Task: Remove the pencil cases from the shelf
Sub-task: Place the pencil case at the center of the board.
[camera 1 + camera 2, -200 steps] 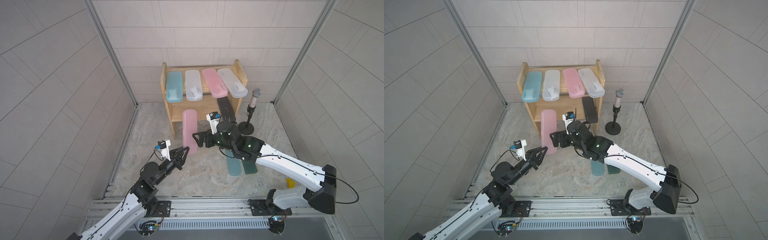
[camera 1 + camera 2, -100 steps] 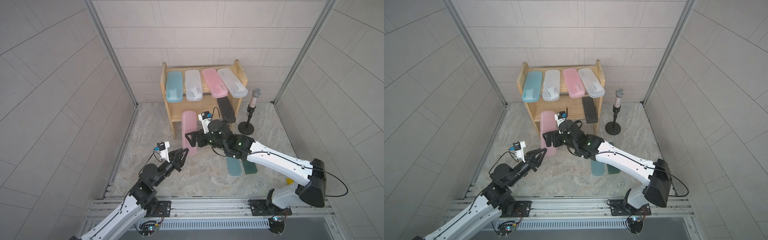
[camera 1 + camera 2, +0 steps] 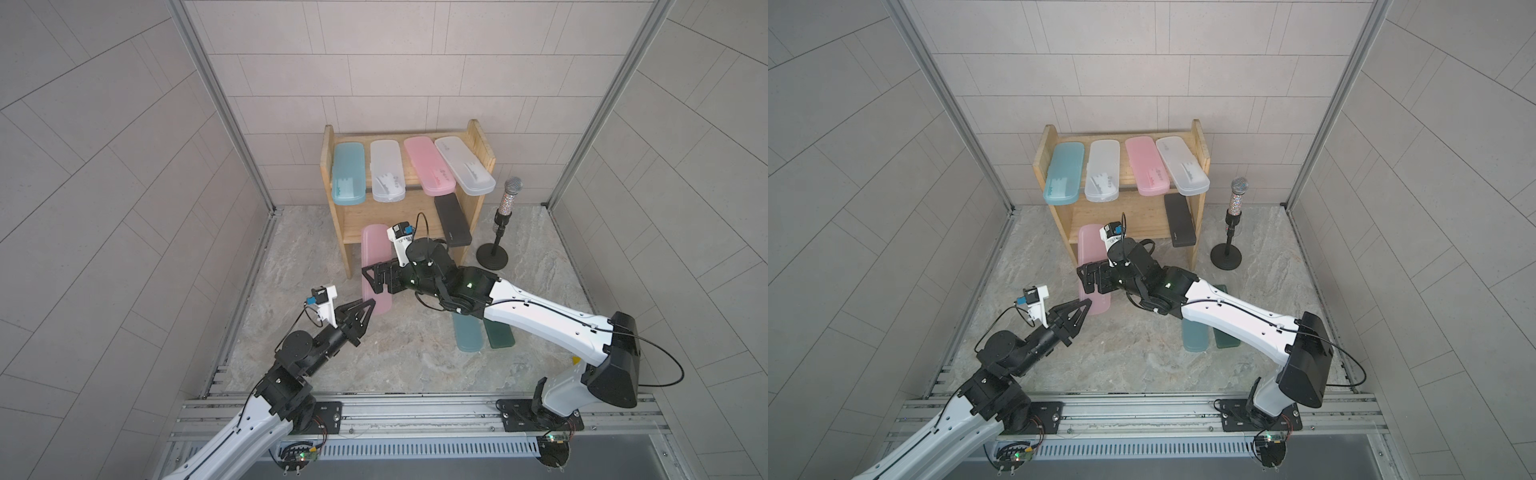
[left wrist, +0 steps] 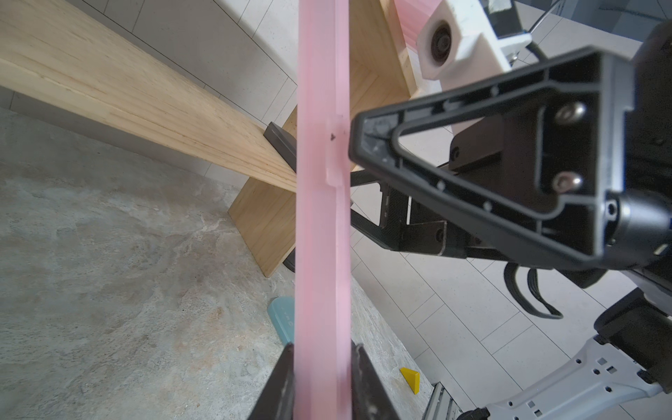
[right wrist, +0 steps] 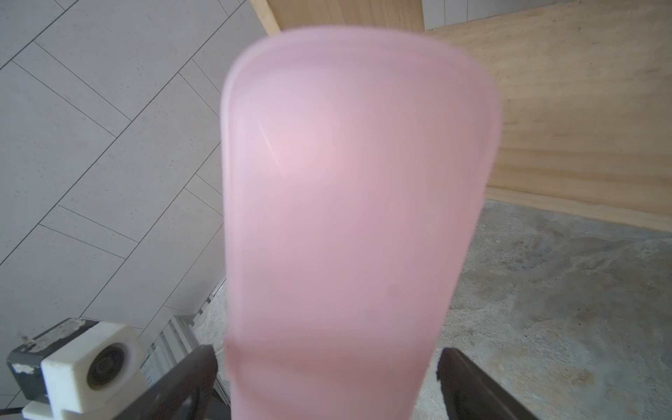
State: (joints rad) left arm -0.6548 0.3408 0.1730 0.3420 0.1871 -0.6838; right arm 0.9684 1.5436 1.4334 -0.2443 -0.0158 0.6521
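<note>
Pink pencil case (image 3: pixel 373 245): aloft before the shelf's (image 3: pixel 328 166) lower tier, near end clamped in left gripper (image 3: pixel 371 303). Right gripper (image 3: pixel 369 279): jaws wide, straddling its middle; contact seemingly not made. 4 top-tier cases (image 3: pixel 386 170); 1 black case (image 3: pixel 453 220) on lower tier; 2 floor cases (image 3: pixel 469 338) beneath the right arm.

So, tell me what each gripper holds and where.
Left gripper: shut on the pink pencil case, pinching its flat faces at the end nearer the robot. Right gripper: open around it, gripping nothing.
</note>
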